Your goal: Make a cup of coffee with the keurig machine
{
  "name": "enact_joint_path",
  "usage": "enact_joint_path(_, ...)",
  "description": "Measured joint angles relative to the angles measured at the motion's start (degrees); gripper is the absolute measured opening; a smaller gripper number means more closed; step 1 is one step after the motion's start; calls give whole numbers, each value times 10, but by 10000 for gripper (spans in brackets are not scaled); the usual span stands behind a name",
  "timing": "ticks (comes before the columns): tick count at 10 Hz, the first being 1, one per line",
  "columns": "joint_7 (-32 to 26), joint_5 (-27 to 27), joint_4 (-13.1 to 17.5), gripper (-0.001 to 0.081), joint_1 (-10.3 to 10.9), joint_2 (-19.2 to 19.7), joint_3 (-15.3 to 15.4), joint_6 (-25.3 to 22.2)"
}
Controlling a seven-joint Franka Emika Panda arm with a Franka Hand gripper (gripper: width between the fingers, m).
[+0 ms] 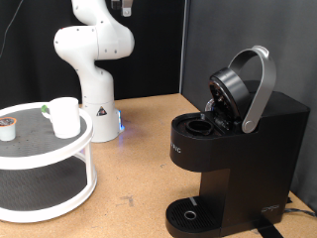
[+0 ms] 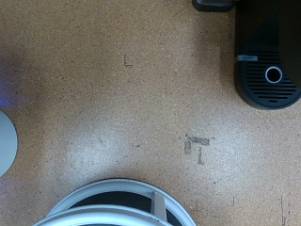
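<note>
- While the cup point(image 1: 64, 116) sits on the top shelf of the round white stand point(image 1: 59, 159), it is far below the claw and well apart from it, off toward the exterior view's left.
- It stands upright, so its long side points straight up, and its open mouth faces the claw's height.
- Just beside the cup on the same shelf lies a small brown-topped pod point(image 1: 8, 127), a little further from the claw than the cup.
- Below the claw on the other side, toward the exterior view's right, stands the keurig machine point(image 1: 233, 149) with its lid point(image 1: 243, 87) tipped up and open.
- Its round drip tray point(image 1: 188, 213) at the bottom has no cup on it.
- High up, the claw is cut off by the top edge of the exterior view, where only a dark bit of the hand point(image 1: 123, 8) shows.
- I cannot tell if its fingers are apart or together, since no finger shows in the wrist view either.
- From the wrist view I see only the brown table point(image 2: 122, 94), the rim of the stand point(image 2: 113, 202), and part of the machine point(image 2: 268, 56), so the cup is hidden there.
</note>
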Motion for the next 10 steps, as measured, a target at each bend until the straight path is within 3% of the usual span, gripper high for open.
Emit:
enact_joint_path(3,-31,-6,1,800,-9,-2,-34,0)
enact_joint_path(6,-106,-62,9,800,-23,-4,-82,-12)
enact_joint_path(10,-122,-84,7,800,-31,-4,-100,-19)
